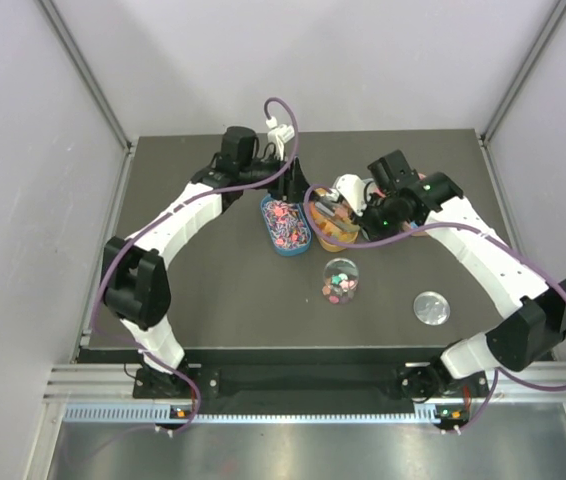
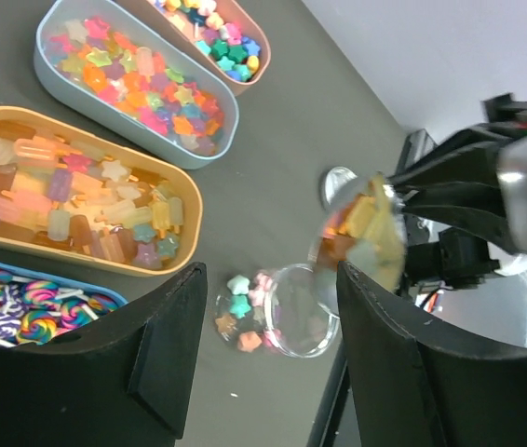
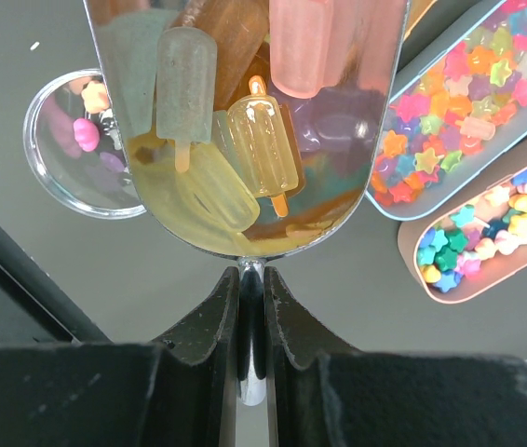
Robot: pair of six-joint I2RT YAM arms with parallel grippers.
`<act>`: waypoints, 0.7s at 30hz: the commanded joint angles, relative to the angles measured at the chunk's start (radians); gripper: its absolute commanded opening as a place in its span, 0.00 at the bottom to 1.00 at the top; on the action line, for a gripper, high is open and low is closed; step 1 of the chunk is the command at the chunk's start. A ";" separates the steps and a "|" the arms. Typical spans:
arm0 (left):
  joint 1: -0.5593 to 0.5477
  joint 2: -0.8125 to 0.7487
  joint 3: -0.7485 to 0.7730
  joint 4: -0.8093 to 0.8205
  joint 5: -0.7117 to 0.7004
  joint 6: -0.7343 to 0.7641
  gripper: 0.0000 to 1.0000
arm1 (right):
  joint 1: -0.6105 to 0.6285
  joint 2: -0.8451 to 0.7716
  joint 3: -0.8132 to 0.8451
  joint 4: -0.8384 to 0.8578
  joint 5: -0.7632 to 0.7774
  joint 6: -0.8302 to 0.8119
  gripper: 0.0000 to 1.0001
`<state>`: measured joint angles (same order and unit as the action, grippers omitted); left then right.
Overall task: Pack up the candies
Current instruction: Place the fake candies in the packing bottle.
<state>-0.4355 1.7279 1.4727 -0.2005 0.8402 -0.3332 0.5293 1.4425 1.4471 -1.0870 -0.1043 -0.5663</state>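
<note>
My right gripper [image 3: 251,284] is shut on the handle of a metal scoop [image 3: 245,130]. The scoop holds popsicle-shaped gummy candies [image 3: 259,140] in yellow, orange, green and pink. In the top view the right gripper [image 1: 360,215] hangs over the orange tray [image 1: 335,232]. A clear round jar [image 1: 339,281] stands in front of the trays with a few star candies [image 2: 240,312] in it. My left gripper [image 2: 271,303] is open with nothing in it, and it hovers by the blue tray [image 1: 285,226]. The jar [image 2: 287,312] shows between its fingers, far below.
A grey-blue tray [image 2: 133,79] of star candies and a pinkish tray [image 2: 209,26] of smaller stars lie beside the orange tray [image 2: 77,196]. The blue tray [image 2: 21,307] holds lollipops. The round jar lid [image 1: 431,307] lies on the table to the right of the jar.
</note>
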 commanded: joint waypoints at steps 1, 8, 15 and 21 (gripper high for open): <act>-0.019 0.032 0.054 -0.005 -0.030 0.051 0.63 | 0.014 -0.063 0.045 -0.002 -0.002 -0.009 0.00; -0.048 0.067 0.040 -0.033 -0.076 0.100 0.62 | 0.014 -0.106 0.073 -0.013 0.011 -0.006 0.00; -0.051 0.087 0.060 -0.048 -0.093 0.120 0.61 | 0.015 -0.171 0.095 -0.008 0.015 0.014 0.00; -0.051 0.065 0.075 -0.033 -0.066 0.118 0.66 | 0.014 -0.218 0.052 -0.025 -0.008 -0.013 0.00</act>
<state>-0.4927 1.8000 1.5074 -0.2398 0.7696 -0.2424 0.5350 1.2850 1.4792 -1.1271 -0.0883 -0.5663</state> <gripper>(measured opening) 0.638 0.099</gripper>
